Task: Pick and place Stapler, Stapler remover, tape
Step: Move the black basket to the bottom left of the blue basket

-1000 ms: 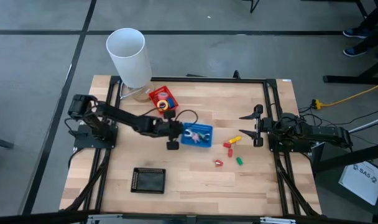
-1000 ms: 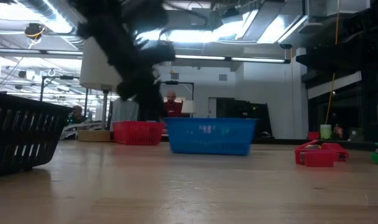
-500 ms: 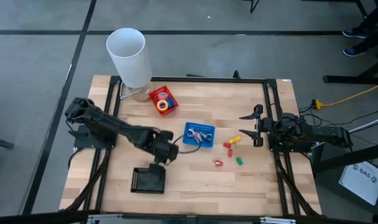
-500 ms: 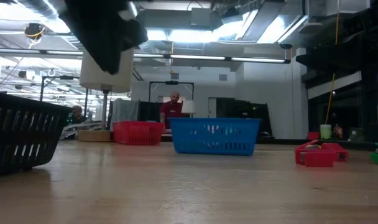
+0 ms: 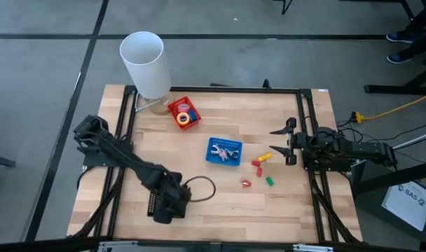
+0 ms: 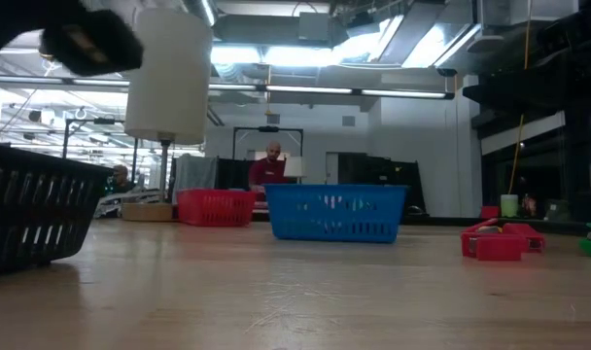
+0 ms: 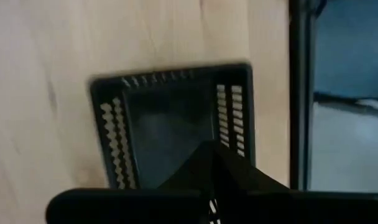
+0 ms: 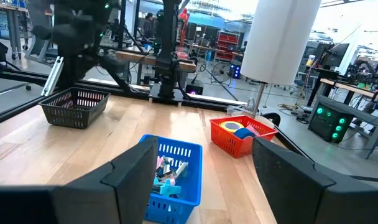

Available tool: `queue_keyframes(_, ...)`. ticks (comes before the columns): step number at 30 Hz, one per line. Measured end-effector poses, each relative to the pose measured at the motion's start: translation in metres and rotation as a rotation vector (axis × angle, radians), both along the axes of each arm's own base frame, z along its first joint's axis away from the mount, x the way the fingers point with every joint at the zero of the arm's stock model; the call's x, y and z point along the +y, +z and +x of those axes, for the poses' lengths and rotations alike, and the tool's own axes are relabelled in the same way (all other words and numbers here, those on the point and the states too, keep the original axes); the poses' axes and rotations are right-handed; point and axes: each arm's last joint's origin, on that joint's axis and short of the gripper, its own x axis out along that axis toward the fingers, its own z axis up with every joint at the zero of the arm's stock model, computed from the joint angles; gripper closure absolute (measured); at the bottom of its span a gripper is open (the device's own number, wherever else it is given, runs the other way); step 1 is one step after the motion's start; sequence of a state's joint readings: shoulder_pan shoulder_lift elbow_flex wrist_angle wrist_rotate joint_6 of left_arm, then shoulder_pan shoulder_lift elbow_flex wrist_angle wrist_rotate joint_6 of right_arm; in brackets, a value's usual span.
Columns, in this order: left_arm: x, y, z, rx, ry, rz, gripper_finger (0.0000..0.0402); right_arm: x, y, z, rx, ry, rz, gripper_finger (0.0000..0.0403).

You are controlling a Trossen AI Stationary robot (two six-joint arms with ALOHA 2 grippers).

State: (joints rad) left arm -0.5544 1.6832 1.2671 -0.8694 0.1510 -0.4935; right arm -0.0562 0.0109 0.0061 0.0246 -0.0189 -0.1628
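My left gripper hovers over the black basket at the near left of the table. In the left wrist view its fingers meet in a point above the basket's floor, and I see nothing between them. My right gripper waits open at the table's right edge. Yellow and blue tape rolls lie in the red basket. Small pale and pink pieces lie in the blue basket. Small red, yellow and green blocky pieces lie on the table between the blue basket and my right gripper.
A tall white cylinder stands at the far left corner behind the red basket. A black metal frame runs along the table's edges. Bare wood lies at the near middle and right. A person sits in the room beyond.
My left gripper has swung from the blue basket toward the table's near left and now stands over the black basket, trailing a loop of cable. My right arm has kept still.
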Motion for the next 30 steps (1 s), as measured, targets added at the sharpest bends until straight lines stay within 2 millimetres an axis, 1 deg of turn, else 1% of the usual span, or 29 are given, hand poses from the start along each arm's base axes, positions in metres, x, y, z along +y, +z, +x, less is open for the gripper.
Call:
queue_keyframes(2, -0.005, -0.009, 0.001, 0.028, -0.010, 0.015, 0.0398, 0.000, 0.000, 0.000, 0.000, 0.000, 0.000, 0.0140)
queue_keyframes(5, -0.005, -0.023, 0.005, 0.063, -0.024, 0.053, 0.0399, 0.000, 0.000, 0.000, 0.000, 0.001, 0.000, 0.0140)
queue_keyframes(10, 0.004, -0.032, 0.014, 0.071, -0.027, 0.099, 0.0399, 0.000, 0.000, 0.000, 0.000, 0.000, 0.000, 0.0140)
queue_keyframes(13, 0.013, -0.034, 0.017, 0.082, -0.048, 0.116, 0.0399, 0.000, 0.000, 0.000, 0.000, 0.000, 0.000, 0.0140)
queue_keyframes(16, 0.028, -0.034, 0.021, 0.093, -0.056, 0.158, 0.0399, 0.000, 0.000, 0.000, 0.000, 0.000, 0.000, 0.0140)
queue_keyframes(19, 0.043, -0.034, 0.028, 0.083, -0.053, 0.165, 0.0399, 0.000, 0.000, 0.000, 0.000, 0.000, 0.000, 0.0140)
queue_keyframes(23, 0.058, -0.034, 0.039, 0.023, -0.047, 0.187, 0.0399, 0.000, 0.000, 0.000, 0.000, 0.000, 0.000, 0.0140)
queue_keyframes(27, 0.078, -0.034, 0.047, -0.028, 0.032, 0.340, 0.0399, 0.000, 0.000, 0.000, 0.000, 0.000, 0.000, 0.0140)
queue_keyframes(30, 0.098, -0.033, 0.048, -0.010, 0.048, 0.446, 0.0399, 0.000, 0.000, 0.000, 0.000, 0.000, 0.000, 0.0140)
